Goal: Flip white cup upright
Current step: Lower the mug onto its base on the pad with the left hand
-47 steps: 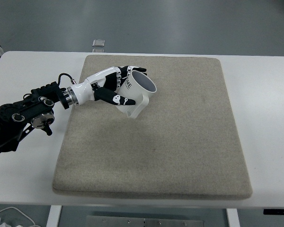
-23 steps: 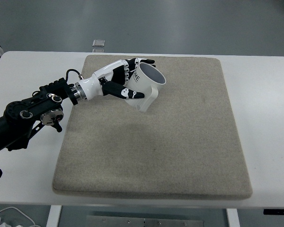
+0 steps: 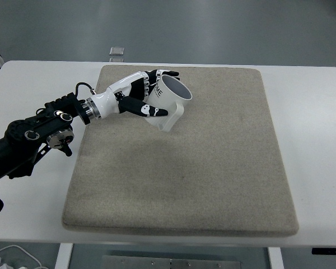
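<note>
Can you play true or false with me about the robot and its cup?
1. The left hand is holding the white cup. True.
2. The cup is lying flat on its side on the mat. False: it is tilted in the hand, its opening facing up and to the right.
3. The beige mat lies on a white table. True.
4. The cup is at the near right corner of the mat. False: it is by the far left part.
5. Both robot arms show. False: only the left.
</note>
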Available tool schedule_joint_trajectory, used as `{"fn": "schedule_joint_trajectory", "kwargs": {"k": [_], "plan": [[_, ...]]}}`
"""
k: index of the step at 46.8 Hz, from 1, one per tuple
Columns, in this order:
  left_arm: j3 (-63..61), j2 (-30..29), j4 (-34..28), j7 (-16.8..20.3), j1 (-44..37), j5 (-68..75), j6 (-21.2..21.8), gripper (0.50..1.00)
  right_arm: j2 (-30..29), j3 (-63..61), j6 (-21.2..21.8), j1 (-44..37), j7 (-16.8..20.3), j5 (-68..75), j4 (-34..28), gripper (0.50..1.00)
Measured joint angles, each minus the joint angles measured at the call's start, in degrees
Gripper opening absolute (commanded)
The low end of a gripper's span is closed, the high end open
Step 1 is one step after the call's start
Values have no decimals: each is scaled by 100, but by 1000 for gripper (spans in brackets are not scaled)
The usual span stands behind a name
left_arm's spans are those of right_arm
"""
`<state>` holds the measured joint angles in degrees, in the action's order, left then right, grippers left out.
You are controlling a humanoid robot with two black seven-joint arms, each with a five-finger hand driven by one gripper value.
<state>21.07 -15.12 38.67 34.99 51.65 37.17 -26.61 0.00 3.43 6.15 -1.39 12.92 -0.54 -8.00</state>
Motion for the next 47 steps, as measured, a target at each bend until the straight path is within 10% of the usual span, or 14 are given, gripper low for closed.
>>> {"fn": "schedule_joint_trajectory", "kwargs": {"k": [25, 35, 47], "plan": [[-112, 6, -96, 1, -41, 1, 219, 500, 0, 0, 0, -2, 0, 0, 0, 930], [-129, -1, -141, 1, -41, -20, 219, 726, 0, 0, 0, 3, 0, 0, 0, 930], [-138, 2, -190, 1, -57, -42, 218, 842, 0, 0, 0, -1, 0, 0, 0, 930]]}}
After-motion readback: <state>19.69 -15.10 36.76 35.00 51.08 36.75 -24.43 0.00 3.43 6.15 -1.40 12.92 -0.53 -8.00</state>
